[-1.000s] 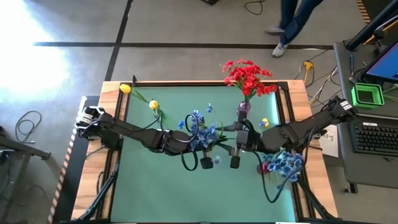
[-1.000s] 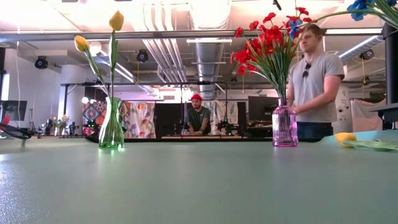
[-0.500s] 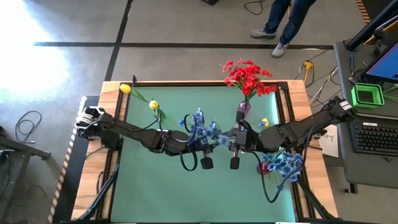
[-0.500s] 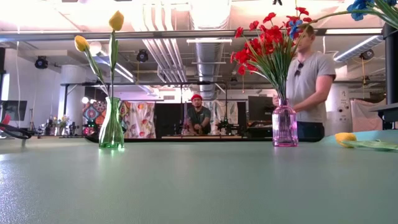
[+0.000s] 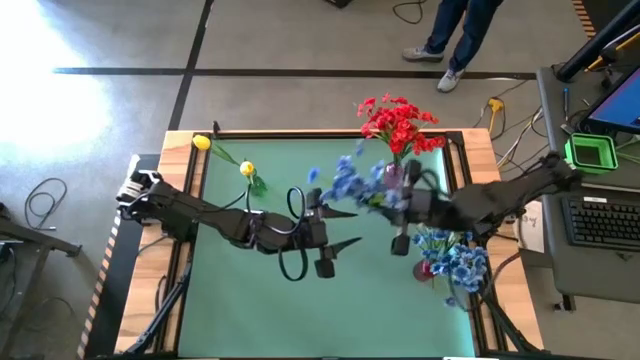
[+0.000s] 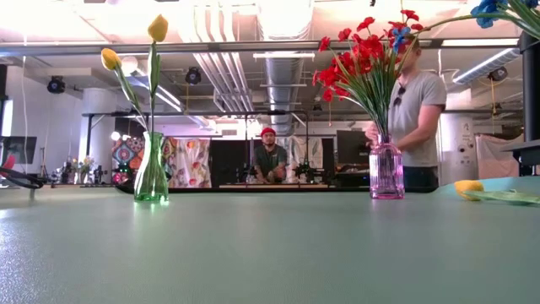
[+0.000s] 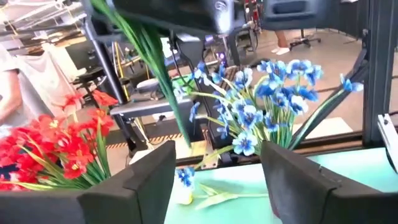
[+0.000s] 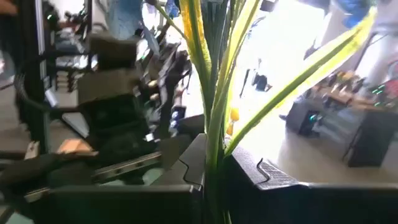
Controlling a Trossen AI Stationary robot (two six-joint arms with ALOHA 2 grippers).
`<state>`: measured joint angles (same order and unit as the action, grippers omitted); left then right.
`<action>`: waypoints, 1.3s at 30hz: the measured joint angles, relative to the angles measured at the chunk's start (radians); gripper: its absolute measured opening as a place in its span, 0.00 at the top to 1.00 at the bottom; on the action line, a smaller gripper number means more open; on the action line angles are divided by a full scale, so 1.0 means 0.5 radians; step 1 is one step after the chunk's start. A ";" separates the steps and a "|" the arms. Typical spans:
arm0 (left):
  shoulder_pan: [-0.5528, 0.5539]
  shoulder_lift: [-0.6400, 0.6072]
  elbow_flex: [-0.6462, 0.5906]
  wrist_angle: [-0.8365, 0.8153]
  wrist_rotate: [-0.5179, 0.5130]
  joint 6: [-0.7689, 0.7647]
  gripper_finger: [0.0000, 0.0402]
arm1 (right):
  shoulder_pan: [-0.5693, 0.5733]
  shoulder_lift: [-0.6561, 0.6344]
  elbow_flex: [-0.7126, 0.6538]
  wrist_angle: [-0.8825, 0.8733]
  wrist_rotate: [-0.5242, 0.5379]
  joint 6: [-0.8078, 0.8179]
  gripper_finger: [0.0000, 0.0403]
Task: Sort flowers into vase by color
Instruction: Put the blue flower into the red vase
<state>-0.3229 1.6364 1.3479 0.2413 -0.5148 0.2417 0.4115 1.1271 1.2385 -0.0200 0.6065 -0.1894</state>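
Your right gripper [image 8: 214, 171] has its fingers clamped on the green stems of a blue flower sprig [image 5: 352, 182], carried in the air at the centre of the high view, just left of the purple vase [image 5: 393, 174] with the red flowers [image 5: 398, 122]. Your left gripper [image 7: 214, 168] sits at centre-left of the high view with its fingers spread and nothing between them; in its wrist view the gap frames the blue flower bunch [image 7: 267, 102] standing farther off.

This looks like the carrying step: the sprig is in one grip only and headed for its colour group. The blue bunch [image 5: 452, 262] stands at the lower right of the high view, just below the right arm. The next move calls for swinging the sprig over that bunch, tipping the stems downward and threading them into the vase mouth without catching the red blooms or pushing the bunch over.

The blue bunch's vase is partly hidden under its blossoms, so you cannot see its mouth. The carried sprig is blurred. A yellow flower [image 6: 468, 187] lies on the mat at the right edge of the low view, not yet sorted; two yellow tulips [image 6: 157, 28] already stand in the green vase [image 6: 151, 171] at the left.
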 joint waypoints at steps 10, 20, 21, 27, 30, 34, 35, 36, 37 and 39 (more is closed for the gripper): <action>-0.016 -0.050 0.000 -0.185 -0.002 -0.147 0.44 | 0.001 -0.431 -0.069 0.062 -0.059 -0.162 0.93; -0.059 -0.094 0.000 -0.385 -0.010 -0.259 0.44 | 0.002 -0.961 -0.600 0.515 -0.234 -0.284 0.93; -0.066 -0.101 0.000 -0.407 -0.040 -0.259 0.44 | 0.002 -1.010 -0.643 0.534 -0.234 -0.294 0.93; -0.118 -0.145 0.000 -0.573 -0.325 -0.303 0.44 | 0.002 -1.279 -0.818 0.540 -0.227 -0.309 0.93; -0.132 -0.148 0.000 -0.629 -0.361 -0.344 0.44 | 0.002 -1.408 -0.893 0.500 -0.226 -0.279 0.93; -0.138 -0.143 0.000 -0.664 -0.361 -0.356 0.44 | 0.002 -1.559 -0.938 0.415 -0.218 -0.222 0.93; -0.139 -0.140 0.000 -0.685 -0.362 -0.362 0.44 | 0.002 -1.590 -0.940 0.366 -0.219 -0.192 0.93; -0.139 -0.138 -0.001 -0.701 -0.361 -0.369 0.44 | 0.002 -1.617 -0.945 0.300 -0.222 -0.177 0.93; -0.139 -0.136 -0.001 -0.718 -0.362 -0.384 0.44 | 0.002 -1.640 -0.950 0.227 -0.225 -0.155 0.93; -0.139 -0.136 -0.002 -0.737 -0.362 -0.415 0.44 | 0.002 -1.688 -0.951 0.127 -0.226 -0.093 0.93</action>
<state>-0.3923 1.5684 1.3472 -0.1270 -0.6956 0.0344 0.4126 0.2830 0.7631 0.0436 0.4936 -0.2357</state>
